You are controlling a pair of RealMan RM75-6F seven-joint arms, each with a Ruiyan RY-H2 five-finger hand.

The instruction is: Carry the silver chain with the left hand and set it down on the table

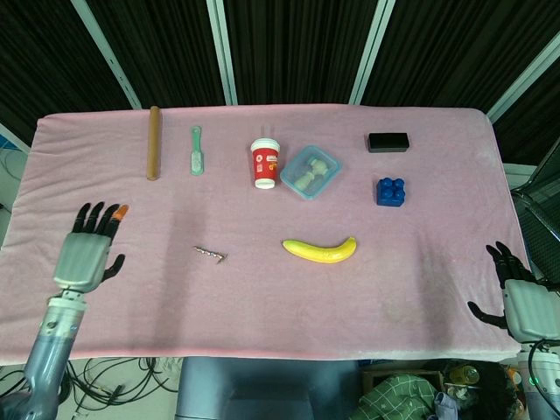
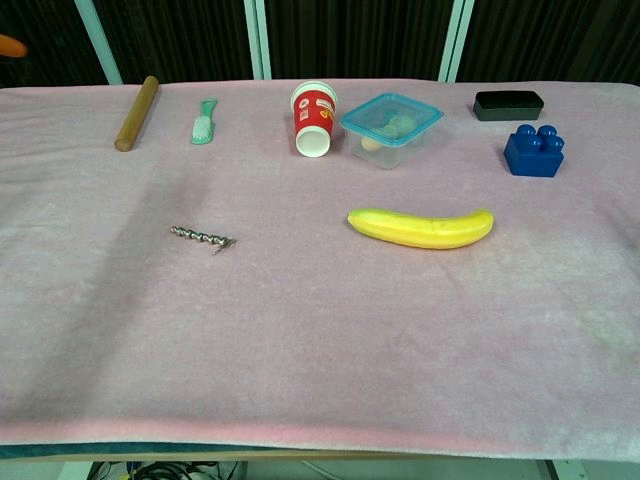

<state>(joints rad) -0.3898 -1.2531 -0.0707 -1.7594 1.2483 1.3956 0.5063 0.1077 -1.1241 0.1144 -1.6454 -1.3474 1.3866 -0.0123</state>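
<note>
The silver chain [image 1: 211,254] lies stretched out on the pink tablecloth, left of centre; the chest view shows the chain [image 2: 201,238] as a short twisted strand. My left hand [image 1: 87,252] hovers far to its left near the table's left edge, fingers spread, holding nothing. In the chest view only an orange fingertip [image 2: 10,45] shows at the top left corner. My right hand [image 1: 519,293] sits past the table's front right corner, fingers apart and empty.
Along the back stand a wooden rod [image 1: 154,142], a green brush [image 1: 197,150], a red cup [image 1: 265,163], a clear lidded box [image 1: 310,171], a black case [image 1: 388,141] and a blue block [image 1: 391,191]. A banana [image 1: 320,250] lies mid-table.
</note>
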